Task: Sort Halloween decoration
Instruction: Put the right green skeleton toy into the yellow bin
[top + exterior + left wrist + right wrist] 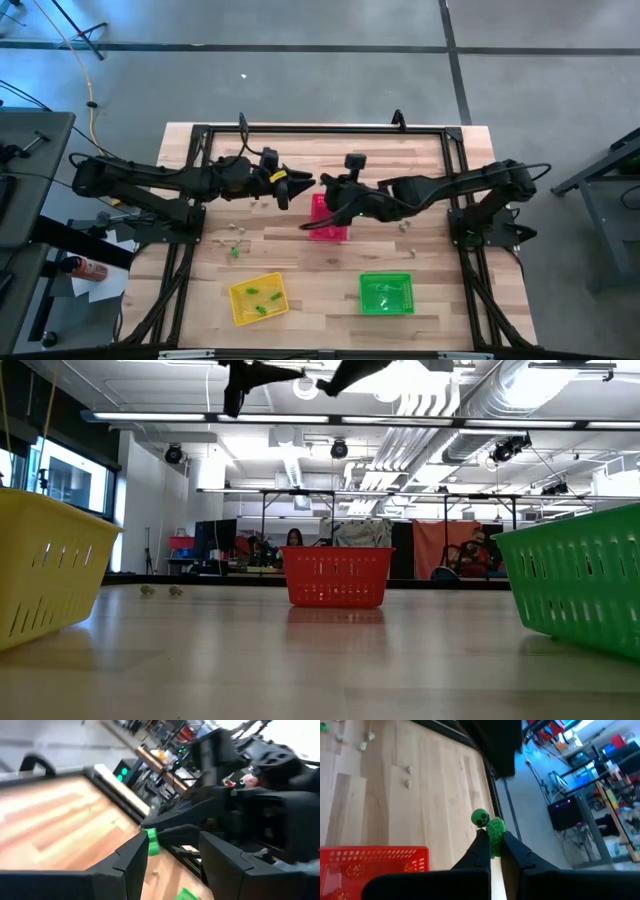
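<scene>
My right gripper (492, 844) is shut on a small green Halloween figure (489, 822) with a round head. It hangs high above the table, just beyond the far side of the red basket (330, 232). My left gripper (172, 854) faces it from the table's left with its fingers open and nothing between them. The green figure (152, 842) shows just ahead of those fingers. Loose pale trinkets (237, 228) and a green one (235, 251) lie on the wood left of the red basket. Another pale one (405, 228) lies to its right. My right gripper pinches the green figure's body (496, 834) between its two fingertips. The head sticks out past the tips. The fingers come from the table's right, slanting a little downward. The figure is lifted clear of the table and the baskets.
A yellow basket (240, 292) with green trinkets and a green basket (385, 276) stand near the table's front edge. A black frame (320, 128) runs round the tabletop. Bare wood lies between the baskets.
</scene>
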Controlling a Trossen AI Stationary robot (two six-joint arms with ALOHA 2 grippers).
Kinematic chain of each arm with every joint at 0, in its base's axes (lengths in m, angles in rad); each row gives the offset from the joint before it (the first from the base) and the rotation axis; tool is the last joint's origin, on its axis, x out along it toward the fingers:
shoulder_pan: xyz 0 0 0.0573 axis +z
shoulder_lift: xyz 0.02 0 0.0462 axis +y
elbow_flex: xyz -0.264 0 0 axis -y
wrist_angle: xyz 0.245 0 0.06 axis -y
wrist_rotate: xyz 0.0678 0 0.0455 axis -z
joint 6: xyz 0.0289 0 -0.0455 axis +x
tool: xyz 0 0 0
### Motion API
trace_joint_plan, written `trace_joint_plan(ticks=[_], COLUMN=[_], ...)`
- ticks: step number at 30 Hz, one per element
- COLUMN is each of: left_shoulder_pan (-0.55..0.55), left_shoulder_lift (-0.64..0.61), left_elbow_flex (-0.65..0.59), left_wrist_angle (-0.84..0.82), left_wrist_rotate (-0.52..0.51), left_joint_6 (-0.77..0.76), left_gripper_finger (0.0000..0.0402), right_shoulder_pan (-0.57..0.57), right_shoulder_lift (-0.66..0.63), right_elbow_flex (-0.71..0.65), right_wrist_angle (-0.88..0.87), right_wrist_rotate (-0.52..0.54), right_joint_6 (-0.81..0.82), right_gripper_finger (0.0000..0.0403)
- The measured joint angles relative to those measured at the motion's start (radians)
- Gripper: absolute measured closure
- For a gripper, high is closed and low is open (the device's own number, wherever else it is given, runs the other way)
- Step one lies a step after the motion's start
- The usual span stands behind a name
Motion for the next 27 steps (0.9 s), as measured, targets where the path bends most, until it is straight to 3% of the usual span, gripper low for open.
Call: trace_joint_plan(ticks=[10, 16, 27], left_shoulder_pan=[0.028, 0.042, 0.042], left_shoulder_lift=[0.044, 0.083, 0.092], left_elbow_flex=[0.000, 0.000, 0.000], left_wrist_angle=[-0.021, -0.023, 0.013], left_wrist_rotate=[0.013, 0.114, 0.113], left_joint_6=[-0.218, -0.266, -0.267], left_gripper_finger=[0.0238, 0.0247, 0.0288], right_shoulder_pan=[0.000, 0.000, 0.000], right_shoulder_lift=[0.024, 0.024, 0.025], right_elbow_flex=[0.035, 0.035, 0.035], right_wrist_angle=[0.000, 0.000, -0.005], right_wrist_rotate=[-0.049, -0.064, -0.062], right_joint_6=[-0.045, -0.043, -0.042], right_gripper_finger=[0.0402, 0.0402, 0.0402])
